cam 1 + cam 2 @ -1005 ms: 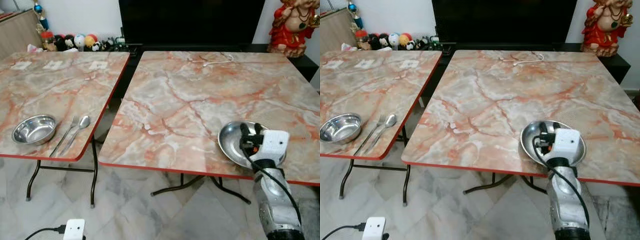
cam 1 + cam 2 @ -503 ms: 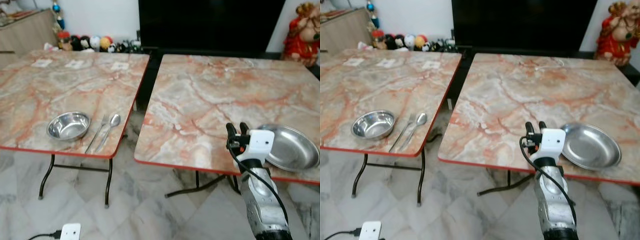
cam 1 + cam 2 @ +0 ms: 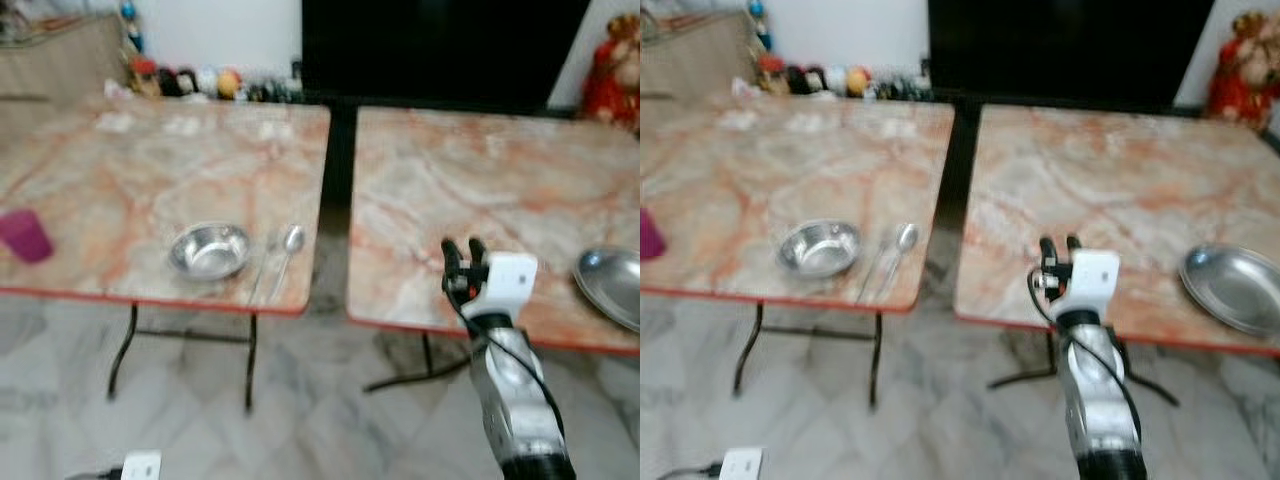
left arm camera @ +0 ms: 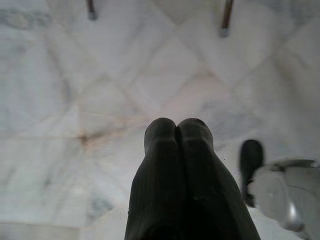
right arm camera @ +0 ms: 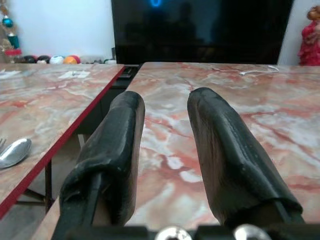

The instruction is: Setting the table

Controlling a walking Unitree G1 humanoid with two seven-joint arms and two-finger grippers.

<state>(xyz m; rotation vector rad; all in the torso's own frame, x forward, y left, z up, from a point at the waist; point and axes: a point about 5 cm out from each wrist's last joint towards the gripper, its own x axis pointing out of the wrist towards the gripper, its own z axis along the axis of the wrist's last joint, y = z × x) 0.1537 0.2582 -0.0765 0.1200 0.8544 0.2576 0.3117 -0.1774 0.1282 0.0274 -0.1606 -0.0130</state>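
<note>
Two marble-patterned benches stand side by side; the left bench carries a steel bowl, fork, spoon and purple cup. A steel plate lies near the right bench's front right edge. The right hand hovers over that bench's front edge, fingers parted and empty, well apart from the plate; the left hand hangs over the floor, fingers pressed together.

Both eye views motion-blurred, steel plate cut by frame edge, fork beside spoon indistinct
</note>
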